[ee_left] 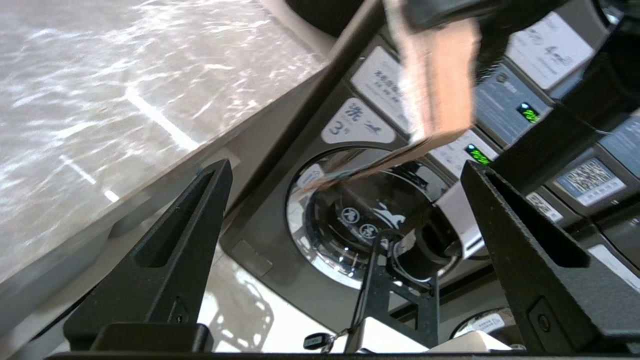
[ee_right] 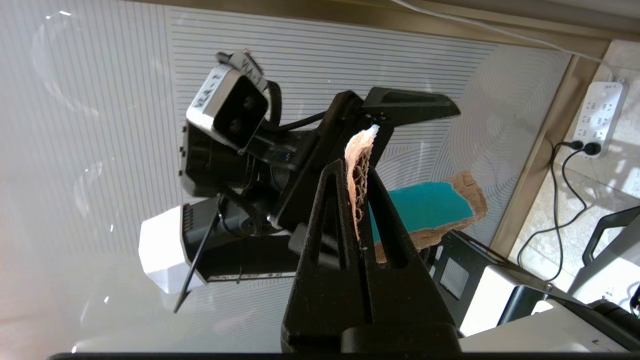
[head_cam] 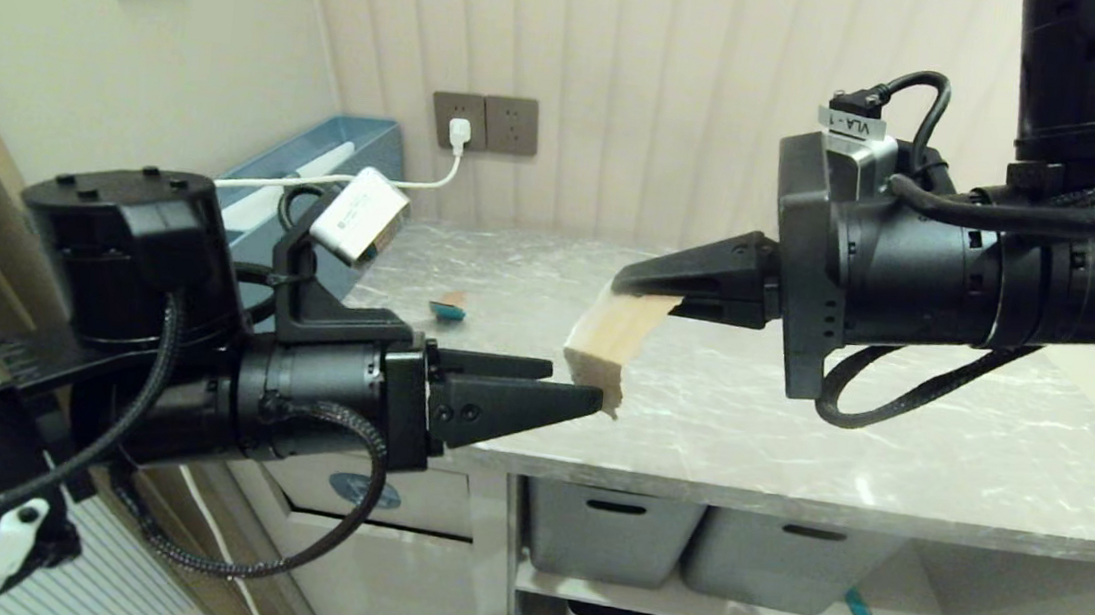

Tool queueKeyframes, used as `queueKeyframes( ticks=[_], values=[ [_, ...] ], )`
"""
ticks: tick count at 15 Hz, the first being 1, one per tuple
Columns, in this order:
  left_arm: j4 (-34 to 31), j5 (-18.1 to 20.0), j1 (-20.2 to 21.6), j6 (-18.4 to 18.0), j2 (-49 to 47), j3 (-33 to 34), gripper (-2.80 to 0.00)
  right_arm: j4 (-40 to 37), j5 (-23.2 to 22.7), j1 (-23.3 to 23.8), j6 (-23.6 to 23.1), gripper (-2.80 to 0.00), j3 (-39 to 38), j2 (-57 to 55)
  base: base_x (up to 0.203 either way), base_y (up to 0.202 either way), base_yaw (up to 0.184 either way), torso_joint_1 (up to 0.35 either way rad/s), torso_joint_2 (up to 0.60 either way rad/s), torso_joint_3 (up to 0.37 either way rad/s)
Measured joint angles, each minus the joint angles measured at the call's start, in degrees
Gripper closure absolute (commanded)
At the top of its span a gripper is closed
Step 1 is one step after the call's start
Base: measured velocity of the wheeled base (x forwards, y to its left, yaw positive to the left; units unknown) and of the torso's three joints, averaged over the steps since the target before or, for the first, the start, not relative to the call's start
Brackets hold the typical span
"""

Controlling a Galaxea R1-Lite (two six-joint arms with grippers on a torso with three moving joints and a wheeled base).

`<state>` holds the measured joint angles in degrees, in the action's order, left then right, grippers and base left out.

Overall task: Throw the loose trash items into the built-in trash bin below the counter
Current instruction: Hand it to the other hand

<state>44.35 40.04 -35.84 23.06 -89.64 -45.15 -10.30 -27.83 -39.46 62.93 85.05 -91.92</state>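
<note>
Right gripper [head_cam: 645, 282] pinches cardboard [head_cam: 608, 338] mid-frame, left gripper [head_cam: 560, 389] wide open beside it; carry to bin [head_cam: 369, 491] lower left, release inside flap.

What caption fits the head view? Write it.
Right end effector holds a cardboard scrap above the counter, beside the open left end effector.

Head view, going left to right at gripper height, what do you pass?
Left gripper, black and open → tan torn cardboard piece → right gripper, black, shut on the cardboard, above the grey marble-look counter.

Left hand [ee_left: 345, 210] spread wide below a cardboard scrap [ee_left: 437, 95], beside the counter [ee_left: 100, 110].
</note>
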Motion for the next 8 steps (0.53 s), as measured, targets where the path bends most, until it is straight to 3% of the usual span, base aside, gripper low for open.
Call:
queueKeyframes(
  ticks=[8],
  values=[
    [-0.66,0.18,-5.22,0.15,0.01,-2.33,-2.8,-4.62,-5.11,-0.09,3.11,0.0,4.91,-0.57,0.0,0.0,0.0,0.0,0.0,0.0]
  ],
)
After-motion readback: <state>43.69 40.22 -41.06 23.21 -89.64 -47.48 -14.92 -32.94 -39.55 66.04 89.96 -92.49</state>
